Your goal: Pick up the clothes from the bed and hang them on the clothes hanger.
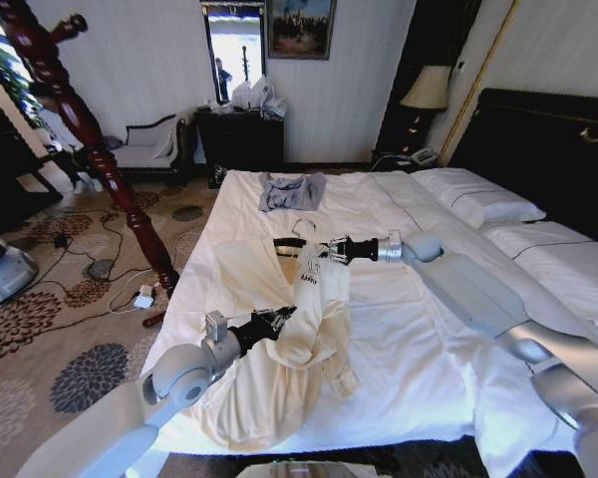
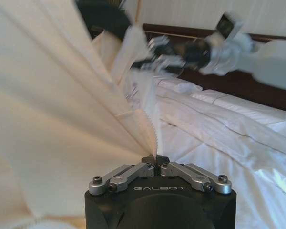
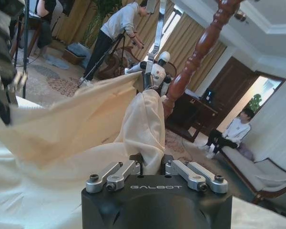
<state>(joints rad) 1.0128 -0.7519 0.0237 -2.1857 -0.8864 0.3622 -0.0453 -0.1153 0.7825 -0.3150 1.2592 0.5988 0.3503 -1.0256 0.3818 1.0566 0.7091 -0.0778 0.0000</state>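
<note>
- the large cream, soft long-sleeved garment (image 1: pixel 279 349) is partly raised off the wide white-sheeted bed (image 1: pixel 419 368); most of its body lies on the sheet near the bed's foot, and the collar end is pulled up toward the middle of the bed.
- the right gripper (image 1: pixel 331 251) holds the collar end above the bed, its fingers clenched on a bunch of the cream cloth in the right wrist view (image 3: pixel 150 164). a thin wire hook stands up by the collar.
- the left gripper (image 1: pixel 279 319) is lower, nearer the foot of the bed, fingers pinched on a fold of the same garment (image 2: pixel 155 160).
- the tall dark red-brown turned-wood coat stand (image 1: pixel 90 149) rises off the bed's left side, well apart from the garment.
- judgement: to fit the garment over the hanger well, the right grip should hold firm while the left lets go of its fold; a dragging sleeve could snag.
- a small grey-blue garment (image 1: pixel 291 191) lies farther up the bed, untouched.
</note>
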